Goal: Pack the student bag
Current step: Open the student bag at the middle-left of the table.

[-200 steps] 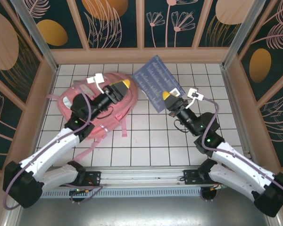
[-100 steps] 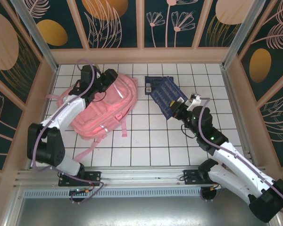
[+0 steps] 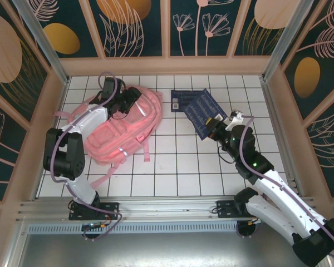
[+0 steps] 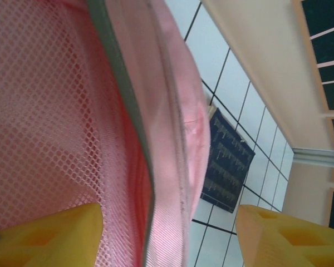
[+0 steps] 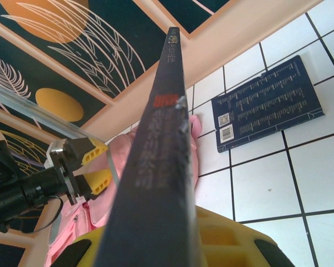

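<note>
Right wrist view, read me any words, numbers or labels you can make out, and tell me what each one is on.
Spine of the thin dark blue book in the right gripper: red and pale characters, too blurred to read.
Cover of the flat dark blue book on the white tiles: rows of tiny white print, barcode and QR code, all too small to read.
</note>
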Action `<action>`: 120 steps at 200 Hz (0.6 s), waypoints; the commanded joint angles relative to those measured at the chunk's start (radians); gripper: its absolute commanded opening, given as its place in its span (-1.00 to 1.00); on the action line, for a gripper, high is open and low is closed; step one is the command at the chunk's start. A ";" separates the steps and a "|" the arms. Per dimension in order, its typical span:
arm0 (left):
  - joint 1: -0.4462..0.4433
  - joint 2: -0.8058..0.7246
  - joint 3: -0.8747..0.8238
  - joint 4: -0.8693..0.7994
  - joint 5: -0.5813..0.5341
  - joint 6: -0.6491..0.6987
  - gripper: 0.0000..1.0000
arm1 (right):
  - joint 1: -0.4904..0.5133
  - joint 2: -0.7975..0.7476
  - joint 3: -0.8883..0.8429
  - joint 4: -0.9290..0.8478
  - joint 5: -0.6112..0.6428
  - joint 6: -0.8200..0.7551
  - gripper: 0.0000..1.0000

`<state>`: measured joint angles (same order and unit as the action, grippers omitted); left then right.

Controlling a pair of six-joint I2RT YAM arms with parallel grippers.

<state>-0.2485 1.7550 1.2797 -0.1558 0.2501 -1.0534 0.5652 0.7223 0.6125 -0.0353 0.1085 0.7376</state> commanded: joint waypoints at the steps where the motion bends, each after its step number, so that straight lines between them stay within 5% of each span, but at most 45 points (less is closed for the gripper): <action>1: 0.008 0.028 0.042 -0.013 0.009 -0.015 0.29 | -0.008 -0.015 0.028 0.038 0.002 -0.011 -1.00; 83: 0.008 0.092 0.096 0.055 0.069 0.037 -0.17 | -0.011 0.011 0.005 0.063 -0.024 0.025 -1.00; 120: 0.008 0.113 0.125 0.008 0.053 0.058 -0.13 | -0.011 0.033 0.001 0.076 -0.033 0.034 -1.00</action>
<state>-0.2474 1.8450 1.3567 -0.1326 0.2962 -1.0267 0.5625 0.7506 0.6125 -0.0341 0.0959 0.7509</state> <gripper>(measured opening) 0.429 0.125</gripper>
